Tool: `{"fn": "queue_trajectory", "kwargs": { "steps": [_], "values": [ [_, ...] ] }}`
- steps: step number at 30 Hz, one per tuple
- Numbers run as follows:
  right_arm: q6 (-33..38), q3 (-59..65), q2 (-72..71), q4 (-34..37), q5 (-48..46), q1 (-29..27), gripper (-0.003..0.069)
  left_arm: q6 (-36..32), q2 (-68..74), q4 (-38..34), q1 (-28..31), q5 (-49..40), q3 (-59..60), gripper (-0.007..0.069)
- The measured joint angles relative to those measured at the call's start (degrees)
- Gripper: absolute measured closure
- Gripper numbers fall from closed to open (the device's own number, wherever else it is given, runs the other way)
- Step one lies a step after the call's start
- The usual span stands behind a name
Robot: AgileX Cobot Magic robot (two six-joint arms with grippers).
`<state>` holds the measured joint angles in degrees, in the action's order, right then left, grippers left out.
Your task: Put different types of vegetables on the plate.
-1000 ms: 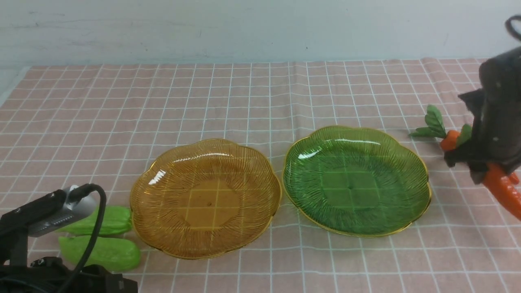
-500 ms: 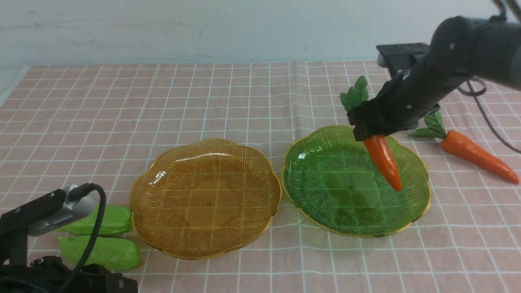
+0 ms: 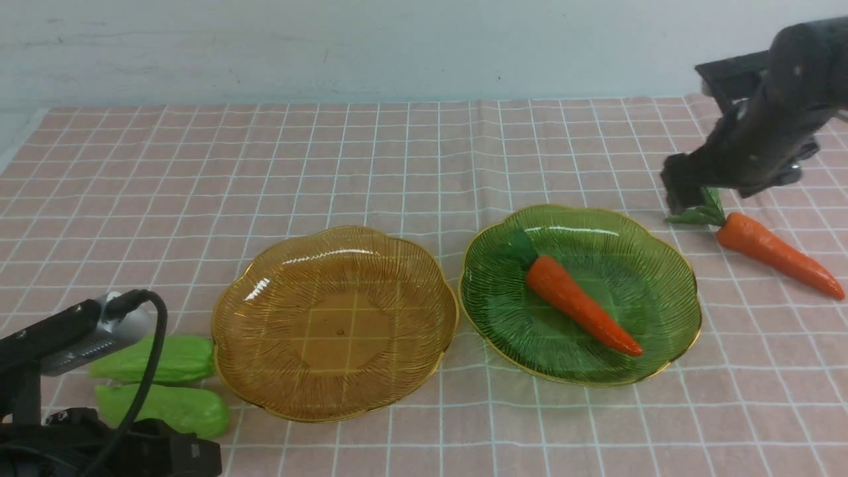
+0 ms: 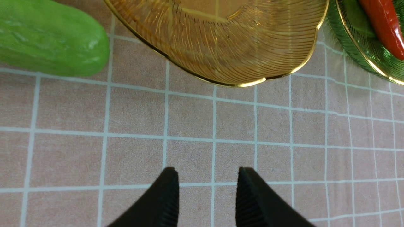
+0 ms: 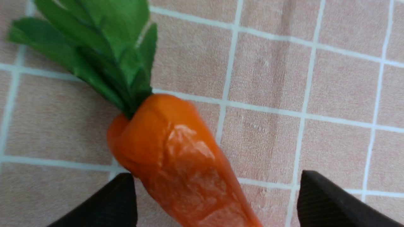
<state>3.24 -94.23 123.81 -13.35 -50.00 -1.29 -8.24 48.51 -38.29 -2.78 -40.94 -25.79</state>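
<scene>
One orange carrot [image 3: 580,305] lies slantwise in the green plate [image 3: 490,291]. A second carrot [image 3: 775,254] rests on the cloth to the right of that plate. My right gripper [image 3: 679,189] hangs over its leafy top, open. In the right wrist view the carrot [image 5: 176,164] lies between the wide-spread jaws of the right gripper [image 5: 217,189], nearer one finger. Two green cucumbers [image 3: 179,358] [image 3: 179,409] lie left of the amber plate [image 3: 334,324]. My left gripper [image 4: 206,176] is open over bare cloth, with one cucumber [image 4: 47,41] ahead of it.
The amber plate [image 4: 227,41] holds nothing. Pink checked cloth [image 3: 397,165] covers the table up to a pale wall at the back. My left arm's wrist camera and cable [image 3: 86,338] partly cover the cucumbers in the front view.
My right gripper carried a carrot over the green plate, let it go there, opened wide and swung back right over the second carrot. The left arm's wrist camera has shifted slightly in the front view.
</scene>
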Motion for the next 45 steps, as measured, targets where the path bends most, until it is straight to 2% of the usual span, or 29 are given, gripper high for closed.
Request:
{"fn": "queue_trajectory", "kwargs": {
  "steps": [8,10,13,14,17,21,26,30,33,39,42,45],
  "values": [
    [0.19,-0.42,3.52,-1.55,3.59,-0.37,0.0146,0.0,0.0,0.0,0.0,0.51,0.0,0.0383],
    [0.24,-0.49,3.62,-0.92,3.71,-0.37,0.0205,0.0,0.0,0.0,0.0,0.58,0.0,0.0383],
    [0.31,-1.69,3.91,0.18,1.87,-0.37,0.0347,0.0,0.0,0.0,0.0,0.69,0.0,0.0383],
    [0.31,-2.92,4.16,0.71,0.13,-0.37,0.0367,0.0,0.0,0.0,0.0,0.69,0.0,0.0383],
    [0.32,-7.35,4.58,3.22,-6.17,-0.37,0.0364,0.05,0.0,0.0,0.0,0.69,0.0,0.0383],
    [0.57,-16.36,4.59,11.15,-17.71,-0.37,0.0364,0.11,0.0,0.0,0.0,0.69,0.0,0.0383],
    [1.62,-20.28,2.7,24.67,-19.71,0.01,0.0364,0.11,0.0,0.0,0.0,0.64,0.0,0.0383],
    [3.69,-20.67,1.84,32.75,-20.34,2.2,0.0364,0.3,0.0,0.0,0.0,0.64,0.0,0.0383],
    [4.68,-20.66,2.24,32.93,-20.47,5.82,0.0364,1.27,0.02,0.0,0.0,0.64,0.0,0.0383],
    [5.8,-20.61,3.56,27.97,-20.72,12.41,0.0361,3.26,0.22,0.17,0.0,0.64,-0.19,0.0382],
    [6.04,-20.49,4.07,24.53,-20.85,15.68,0.03,4.29,0.27,0.93,0.0,0.59,-1.17,0.0366],
    [5.54,-20.41,4.4,21.85,-20.85,17.66,0.0188,5.42,0.27,2.63,0.0,0.47,-2.78,0.0344]
  ]
}}
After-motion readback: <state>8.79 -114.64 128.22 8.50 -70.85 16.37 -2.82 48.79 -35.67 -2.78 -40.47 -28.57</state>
